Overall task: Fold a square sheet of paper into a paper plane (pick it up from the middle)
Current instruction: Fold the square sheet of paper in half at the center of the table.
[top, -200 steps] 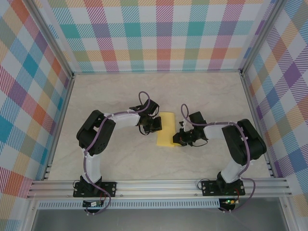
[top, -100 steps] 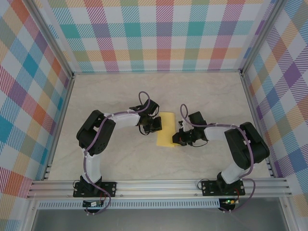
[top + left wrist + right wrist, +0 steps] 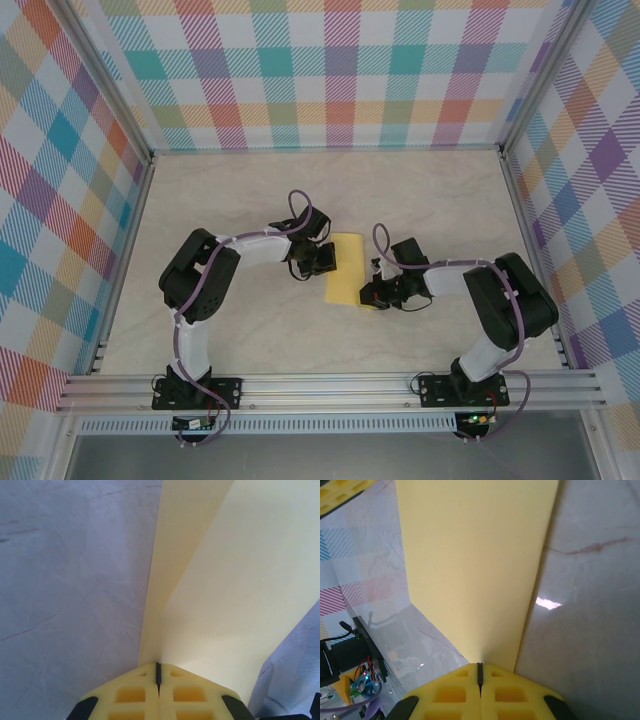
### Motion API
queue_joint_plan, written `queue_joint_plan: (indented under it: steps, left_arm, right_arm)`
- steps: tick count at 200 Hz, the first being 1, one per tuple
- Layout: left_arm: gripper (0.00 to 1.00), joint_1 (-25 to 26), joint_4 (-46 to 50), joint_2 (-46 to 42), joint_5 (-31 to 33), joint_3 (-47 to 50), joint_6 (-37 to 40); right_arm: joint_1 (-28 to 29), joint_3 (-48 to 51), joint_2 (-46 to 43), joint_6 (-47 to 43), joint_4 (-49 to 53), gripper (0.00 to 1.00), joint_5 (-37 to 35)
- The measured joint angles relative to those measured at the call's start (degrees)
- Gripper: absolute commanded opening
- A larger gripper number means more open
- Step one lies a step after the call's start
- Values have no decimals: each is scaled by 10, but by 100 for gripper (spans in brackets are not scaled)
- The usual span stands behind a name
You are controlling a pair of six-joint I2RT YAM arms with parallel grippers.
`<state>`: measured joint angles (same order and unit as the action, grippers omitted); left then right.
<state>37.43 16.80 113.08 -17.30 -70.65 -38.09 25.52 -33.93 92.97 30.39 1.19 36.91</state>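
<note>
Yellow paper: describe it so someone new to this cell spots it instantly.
On the pale marble table inside the plaid walls, look between the left arm and right arm. The yellow paper is there, folded into a narrow rectangle, its left edge pressed down by the left fingers, its right by the right fingers. Nothing else there is flat and yellow.

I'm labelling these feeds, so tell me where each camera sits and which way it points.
Top external: fixed above and behind the bases, looking down on the table; both arms show, left gripper and right gripper flanking the yellow paper.
Left wrist: on the left arm, looking along its shut fingers at the paper.
Right wrist: on the right arm, looking past its shut fingers at the same paper.
Shared: all three see the paper, pressed down on both sides.
</note>
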Motion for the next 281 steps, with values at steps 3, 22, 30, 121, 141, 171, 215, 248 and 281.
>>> queue_joint_plan:
  steps: [3,22,30,121,141,171,215,248,281]
  left_arm:
    - [0,0,0,0,0,0,0]
    - [0,0,0,0,0,0,0]
    - [0,0,0,0,0,0,0]
    - [0,0,0,0,0,0,0]
    - [0,0,0,0,0,0,0]
    - [0,0,0,0,0,0,0]
    - [0,0,0,0,0,0,0]
    - [0,0,0,0,0,0,1]
    - [0,0,0,0,0,0,1]
  right_arm:
    - [0,0,-3,0,2,6,-1]
    - [1,-7,-19,2,13,6,-12]
    - [1,-16,-22,3,17,6,-16]
    - [-33,-150,70,3,22,6,-33]
    - [-41,-150,91,2,23,6,-34]
    - [-46,-150,103,-1,20,7,-37]
    - [-50,-139,115,-8,-3,8,-27]
    - [-50,-148,105,-9,16,8,-23]
    - [-54,-195,92,-11,32,8,-19]
